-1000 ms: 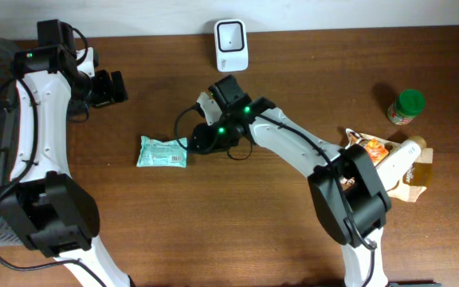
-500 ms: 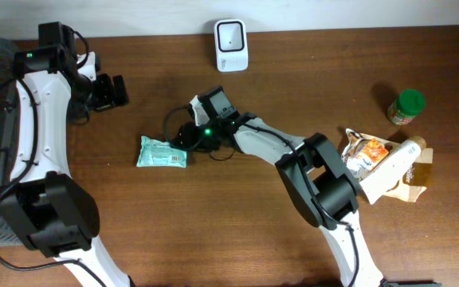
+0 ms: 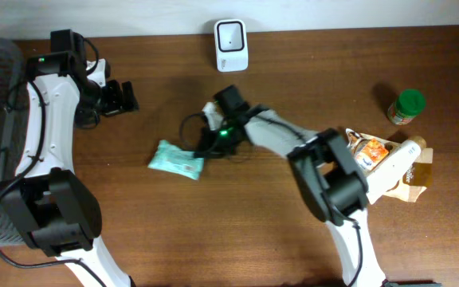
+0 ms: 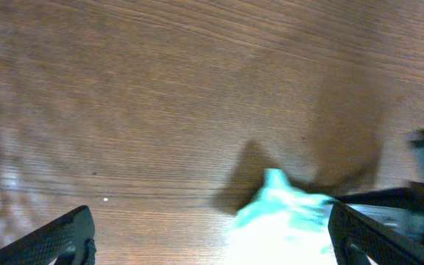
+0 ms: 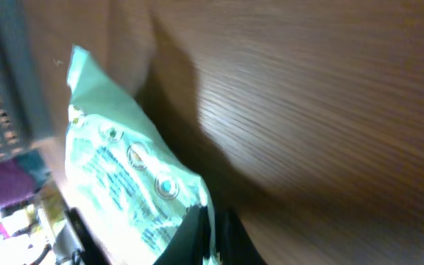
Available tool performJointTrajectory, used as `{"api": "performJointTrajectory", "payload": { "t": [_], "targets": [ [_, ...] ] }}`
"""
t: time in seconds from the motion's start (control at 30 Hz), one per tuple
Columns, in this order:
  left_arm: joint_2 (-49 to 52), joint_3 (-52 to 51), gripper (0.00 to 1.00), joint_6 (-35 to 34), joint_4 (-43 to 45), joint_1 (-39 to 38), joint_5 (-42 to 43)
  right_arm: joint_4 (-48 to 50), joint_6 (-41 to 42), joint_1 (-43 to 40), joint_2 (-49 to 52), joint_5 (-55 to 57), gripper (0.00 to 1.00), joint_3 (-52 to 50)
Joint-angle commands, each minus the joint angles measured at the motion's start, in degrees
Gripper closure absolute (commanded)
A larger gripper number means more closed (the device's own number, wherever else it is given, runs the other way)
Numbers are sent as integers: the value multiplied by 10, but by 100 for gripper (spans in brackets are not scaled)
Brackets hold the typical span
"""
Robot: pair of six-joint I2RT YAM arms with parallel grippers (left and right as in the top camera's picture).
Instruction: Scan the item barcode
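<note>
Wooden desk (image 3: 237, 231) is carrying one teal packet (image 3: 178, 160) at its middle, one scanner (image 3: 231, 45), one jar (image 3: 406, 107) and heaped snacks (image 3: 373, 151), too jumbled to count. Of two tools, the right tool (image 3: 205, 147) is pinching the packet's edge, while the left tool (image 3: 126, 97) is gaping wide, well apart. In the left wrist view the packet is showing blurred and cut off.

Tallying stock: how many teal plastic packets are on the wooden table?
1: the teal plastic packet left of centre, held by the right gripper. Others may hide in the right-edge pile.
</note>
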Motion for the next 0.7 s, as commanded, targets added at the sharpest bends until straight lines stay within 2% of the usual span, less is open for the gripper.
{"api": "performJointTrajectory", "payload": {
  "t": [0.0,0.1,0.2,0.27,0.3,0.4,0.47,0.67],
  "targets": [
    [-10,-7,1,2,2,-28,15,-104,-104,-60,-83,80,96,-2],
    [-10,-11,1,2,8,-70,15,-209,-160,-108,-89,95,96,-2],
    [-10,-43,1,-24,16,-121,15,-258,-187,-155,-90,95,95,0],
    [-10,-85,2,-51,30,-154,21,-278,-202,-184,-90,95,68,0],
    [-10,-118,14,-51,54,-177,46,-289,-206,-197,-90,100,58,0],
    [-10,-200,78,-54,144,-241,69,-295,-206,-214,-90,109,57,0],
    [-10,-236,99,-74,185,-279,68,-300,-206,-216,-90,134,57,0],
    [5,-246,100,-79,205,-331,24,-312,-206,-214,-90,148,57,0]
  ]
}}
